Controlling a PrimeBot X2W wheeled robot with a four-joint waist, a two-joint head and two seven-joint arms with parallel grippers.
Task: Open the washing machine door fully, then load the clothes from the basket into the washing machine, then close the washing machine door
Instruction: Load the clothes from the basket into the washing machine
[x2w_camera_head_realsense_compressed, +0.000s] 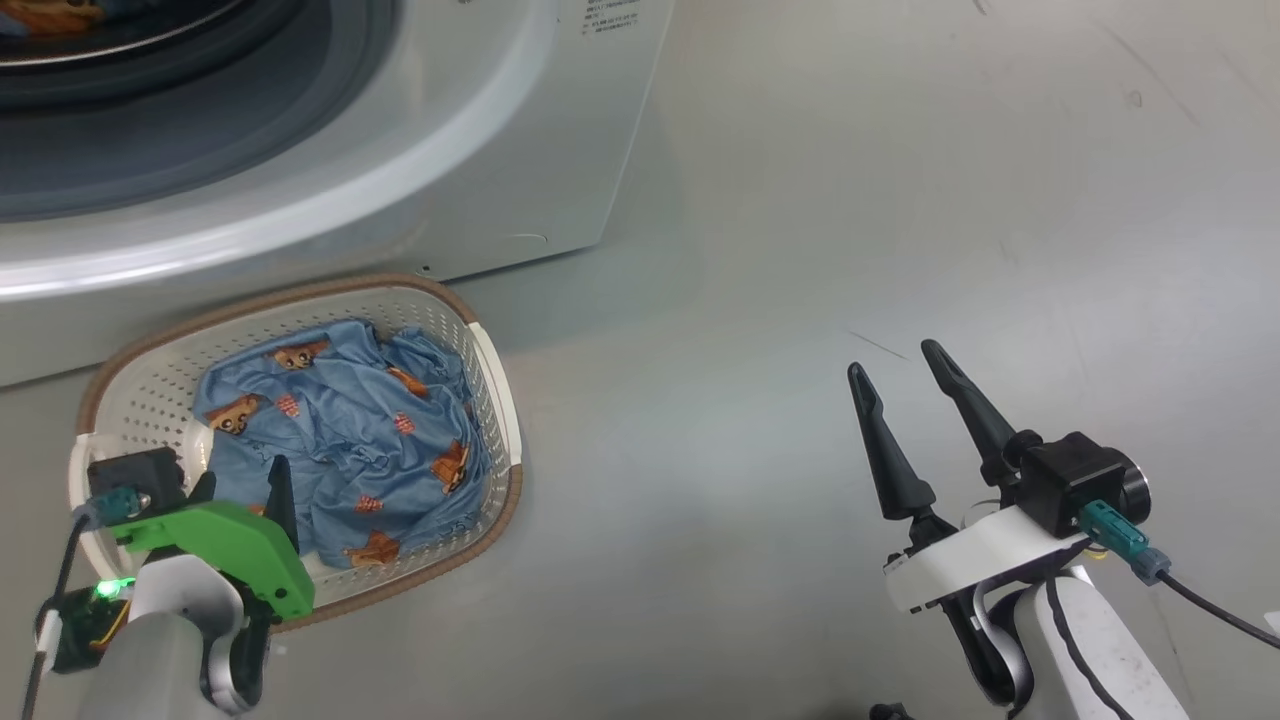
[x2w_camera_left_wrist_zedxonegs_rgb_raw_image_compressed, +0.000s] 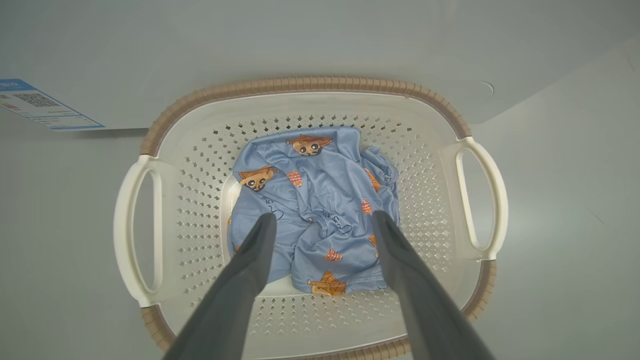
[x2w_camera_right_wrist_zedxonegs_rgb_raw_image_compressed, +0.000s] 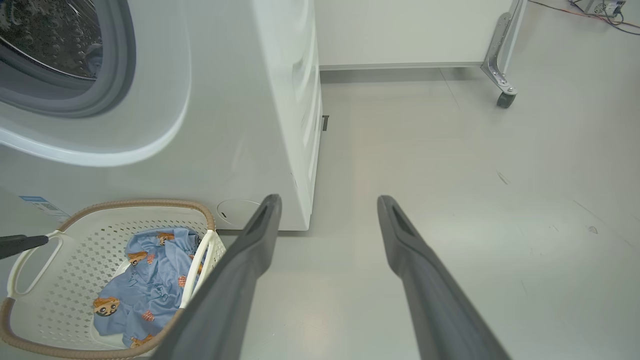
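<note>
The basket (x2w_camera_head_realsense_compressed: 482, 345) stands on the floor against the front of the washing machine (x2w_camera_head_realsense_compressed: 500, 150). The clothes (x2w_camera_head_realsense_compressed: 350, 440), light-blue fabric with orange-brown figures, lie crumpled in it. My left gripper (x2w_camera_head_realsense_compressed: 243, 485) hangs open over the basket's near end. In the left wrist view the left gripper (x2w_camera_left_wrist_zedxonegs_rgb_raw_image_compressed: 324, 220) has its fingers spread above the clothes (x2w_camera_left_wrist_zedxonegs_rgb_raw_image_compressed: 325, 175), apart from them, above the basket (x2w_camera_left_wrist_zedxonegs_rgb_raw_image_compressed: 300, 82). My right gripper (x2w_camera_head_realsense_compressed: 893, 360) stands open and empty over bare floor to the right. The washing machine's round opening (x2w_camera_right_wrist_zedxonegs_rgb_raw_image_compressed: 60, 100) gapes, showing the grey gasket and steel drum. The washing machine door is out of view.
Grey floor (x2w_camera_head_realsense_compressed: 900, 200) stretches to the right of the machine. A metal frame leg on a caster (x2w_camera_right_wrist_zedxonegs_rgb_raw_image_compressed: 502, 95) stands by a white panel at the back, with cables (x2w_camera_right_wrist_zedxonegs_rgb_raw_image_compressed: 600, 10) beyond. A blue sticker (x2w_camera_left_wrist_zedxonegs_rgb_raw_image_compressed: 45, 105) sits low on the machine's front.
</note>
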